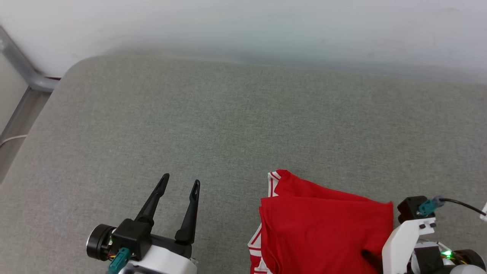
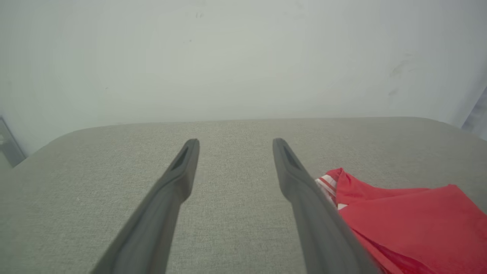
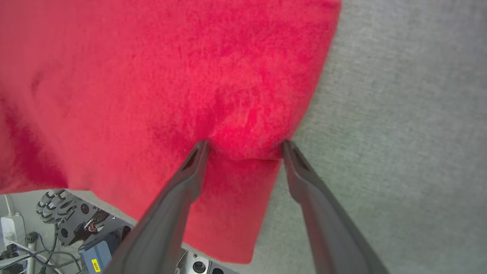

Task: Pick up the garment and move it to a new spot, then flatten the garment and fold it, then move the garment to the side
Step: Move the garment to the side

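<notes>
The garment (image 1: 323, 224) lies folded into a rough rectangle at the near right of the grey cushion (image 1: 228, 125), red with a white-striped trim at its far left corner. In the right wrist view the garment (image 3: 152, 76) hangs over the cushion's front edge. My right gripper (image 3: 245, 146) is open, both tips resting on the red cloth near its right edge, with a small bulge of fabric between them. My left gripper (image 1: 180, 180) hovers open over bare cushion to the garment's left, with nothing between its fingers. The left wrist view has the left gripper (image 2: 236, 142) beside the garment (image 2: 411, 213).
A pale wall (image 1: 243, 26) runs along the cushion's far edge. A grey metal pipe (image 1: 23, 68) and a strip of floor lie past the cushion's left edge. Below the front edge are the robot's base and cables (image 3: 76, 224).
</notes>
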You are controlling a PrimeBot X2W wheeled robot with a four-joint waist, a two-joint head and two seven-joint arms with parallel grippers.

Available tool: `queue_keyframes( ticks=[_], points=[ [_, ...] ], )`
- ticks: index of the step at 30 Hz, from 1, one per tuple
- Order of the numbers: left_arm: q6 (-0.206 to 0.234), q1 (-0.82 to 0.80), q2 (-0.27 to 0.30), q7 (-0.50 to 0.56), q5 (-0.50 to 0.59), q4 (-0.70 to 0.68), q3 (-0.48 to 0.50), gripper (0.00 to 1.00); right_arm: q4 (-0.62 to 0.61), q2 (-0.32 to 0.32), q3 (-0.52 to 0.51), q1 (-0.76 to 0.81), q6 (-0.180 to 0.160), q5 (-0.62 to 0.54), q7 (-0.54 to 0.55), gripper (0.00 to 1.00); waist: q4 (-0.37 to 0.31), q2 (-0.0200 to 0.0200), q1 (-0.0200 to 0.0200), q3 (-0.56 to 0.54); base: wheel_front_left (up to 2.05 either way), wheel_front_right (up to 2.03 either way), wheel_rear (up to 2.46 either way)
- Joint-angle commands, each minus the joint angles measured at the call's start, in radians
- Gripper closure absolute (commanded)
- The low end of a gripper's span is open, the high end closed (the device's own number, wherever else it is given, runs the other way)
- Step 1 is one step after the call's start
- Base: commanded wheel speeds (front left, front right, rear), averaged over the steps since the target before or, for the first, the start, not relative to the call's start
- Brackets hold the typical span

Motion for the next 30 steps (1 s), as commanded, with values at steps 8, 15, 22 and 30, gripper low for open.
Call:
queue_keyframes(
  ticks=[8, 15, 22, 30],
  points=[
    [-0.001, -0.029, 0.005, -0.005, 0.008, 0.006, -0.003, 0.00, 0.095, 0.007, 0.075, -0.001, -0.001, -0.010, -0.003, 0.00, 0.022, 0.0000, 0.0000, 0.027, 0.00, 0.00, 0.00],
    [-0.001, -0.037, 0.007, -0.005, 0.009, 0.009, -0.007, 0.00, 0.155, -0.035, 0.122, -0.029, -0.001, -0.015, -0.067, 1.00, 0.011, 0.0000, 0.0000, 0.023, 0.00, 0.00, 0.00],
    [-0.001, -0.029, 0.017, -0.005, 0.021, -0.013, -0.011, 0.00, 0.127, -0.166, 0.189, -0.107, -0.002, -0.054, -0.126, 1.00, -0.044, 0.0000, 0.0000, 0.015, 0.00, 0.00, 0.00],
    [-0.001, -0.068, 0.014, -0.003, 0.020, -0.081, -0.029, 0.00, 0.093, -0.382, 0.273, -0.244, -0.001, -0.058, -0.148, 1.00, -0.146, 0.0000, 0.0000, 0.077, 0.00, 0.00, 0.00]
  ],
)
